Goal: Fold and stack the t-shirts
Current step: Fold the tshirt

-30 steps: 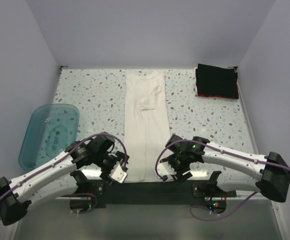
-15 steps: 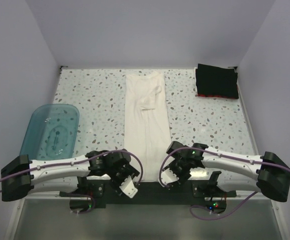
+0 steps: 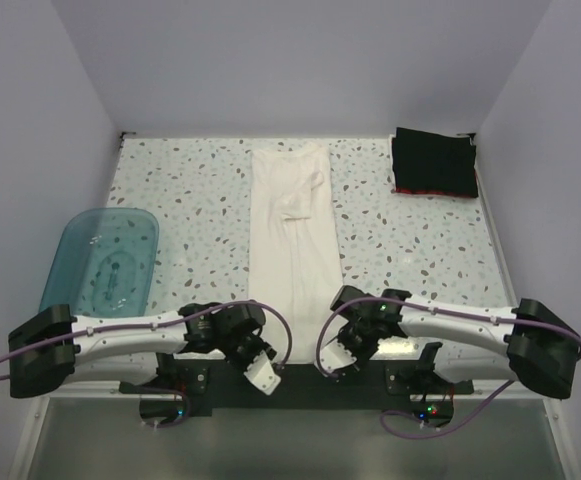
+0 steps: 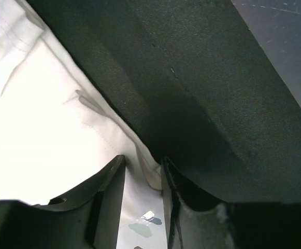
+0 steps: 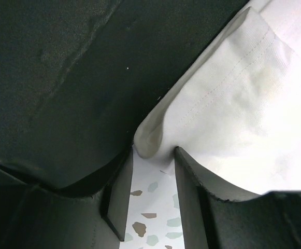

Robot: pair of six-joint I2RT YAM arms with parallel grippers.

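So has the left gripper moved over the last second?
Yes. The left gripper swung toward the near edge, onto the white t-shirt's near-left corner.

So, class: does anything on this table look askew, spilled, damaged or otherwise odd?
Nothing is spilled or damaged. The white t-shirt, folded into a long strip, lies straight, with one small rumple near its upper middle. The black stack sits tidy in the far right corner.
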